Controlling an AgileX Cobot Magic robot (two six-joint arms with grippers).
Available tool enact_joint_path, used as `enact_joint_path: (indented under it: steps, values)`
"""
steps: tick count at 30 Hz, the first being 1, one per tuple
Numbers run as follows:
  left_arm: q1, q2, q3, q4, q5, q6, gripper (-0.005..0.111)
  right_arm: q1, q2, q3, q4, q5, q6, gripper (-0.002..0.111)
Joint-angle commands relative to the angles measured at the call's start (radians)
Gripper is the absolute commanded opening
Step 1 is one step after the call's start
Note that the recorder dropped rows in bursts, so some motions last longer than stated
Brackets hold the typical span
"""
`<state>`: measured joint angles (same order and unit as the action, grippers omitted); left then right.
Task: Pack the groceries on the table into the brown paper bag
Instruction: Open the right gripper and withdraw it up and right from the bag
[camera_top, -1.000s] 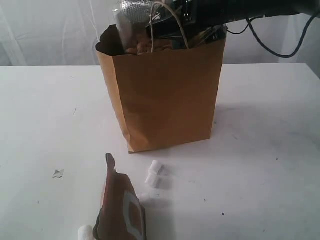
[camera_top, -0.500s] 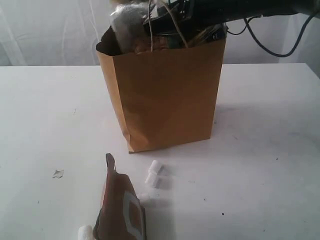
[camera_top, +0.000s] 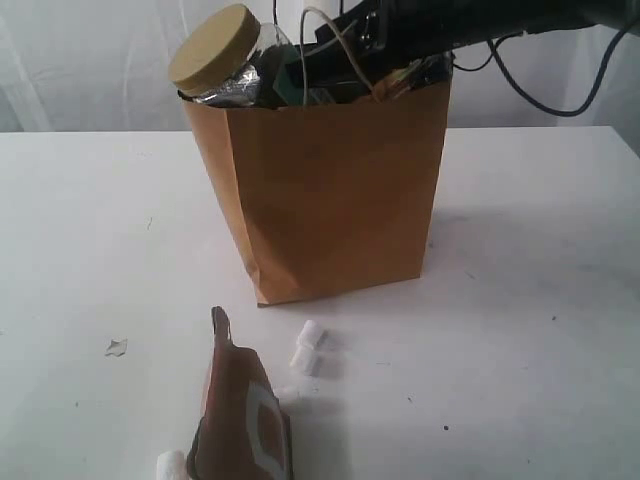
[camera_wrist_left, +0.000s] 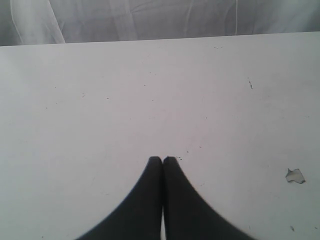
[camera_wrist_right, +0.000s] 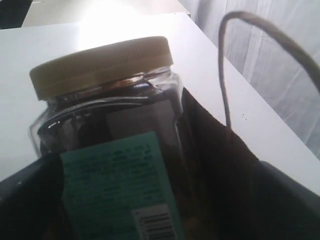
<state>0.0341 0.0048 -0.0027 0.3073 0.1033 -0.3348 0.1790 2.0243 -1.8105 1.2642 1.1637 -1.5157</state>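
The left gripper (camera_wrist_left: 163, 160) is hovering, pinched shut, over the table (camera_wrist_left: 150, 90). The brown-orange pouch (camera_top: 245, 415) is lying before the brown paper bag (camera_top: 330, 190); the clear jar with mustard lid (camera_top: 215, 48) is leaning inside, the right gripper (camera_top: 340, 55) gaping wide.

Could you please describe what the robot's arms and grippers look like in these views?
The left gripper has two smooth, matte black fingers that curve and taper to rounded tips. The right arm is black too, with thin black cables looping off it. No markings show.
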Motion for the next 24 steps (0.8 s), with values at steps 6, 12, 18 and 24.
enact_joint_path:
  steps: [6,12,18,24]
  values:
    - [-0.001,-0.005,0.003,-0.001,-0.003,-0.002,0.0,-0.026,-0.092,-0.003,-0.02,0.013,0.003,0.094]
    - [-0.001,-0.005,0.003,-0.001,-0.003,-0.002,0.0,-0.056,-0.149,-0.003,-0.098,0.017,0.023,0.094]
    - [-0.001,-0.005,0.003,-0.001,-0.003,-0.002,0.0,-0.075,-0.205,-0.003,-0.263,0.019,0.146,0.093]
    - [-0.001,-0.005,0.003,-0.001,-0.003,-0.002,0.0,-0.081,-0.268,-0.003,-0.276,-0.029,0.194,0.083]
